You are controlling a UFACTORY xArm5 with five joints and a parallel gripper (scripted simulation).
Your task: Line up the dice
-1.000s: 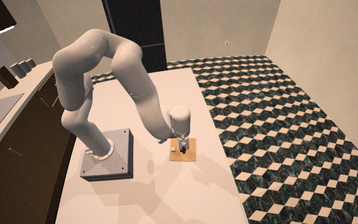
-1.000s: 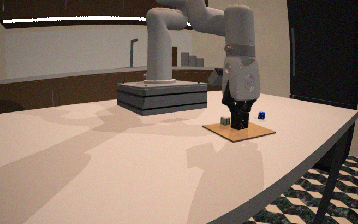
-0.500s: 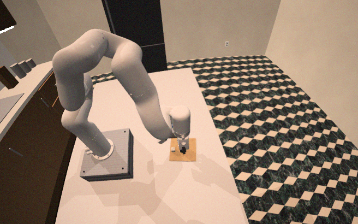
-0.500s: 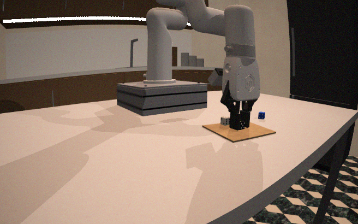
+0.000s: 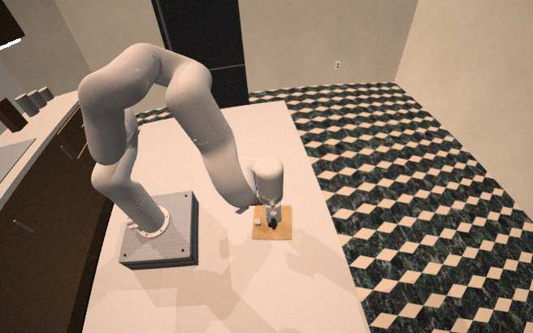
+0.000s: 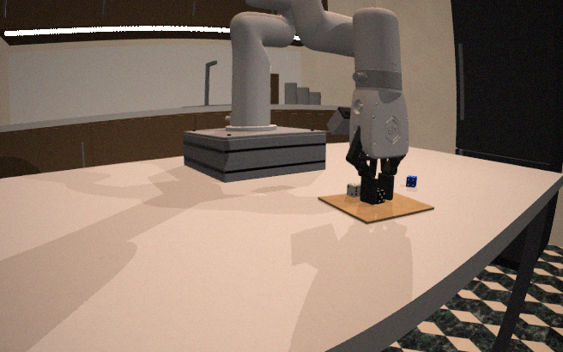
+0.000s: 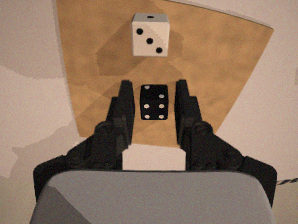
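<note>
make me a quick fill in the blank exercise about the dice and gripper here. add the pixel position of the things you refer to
Of the two dice on the mat (image 5: 284,232) (image 6: 366,215) (image 7: 225,50), the one nearer to the robot's base (image 5: 179,227) (image 6: 275,154) is coloured ____.
The blue die (image 6: 411,181) rests off the mat, directly on the ____.
The gripper (image 5: 272,224) (image 6: 378,197) (image 7: 154,94) stands ____, its fingers on either side of the black die (image 6: 380,196) (image 7: 154,103).

Missing words: white; table; open.
</note>
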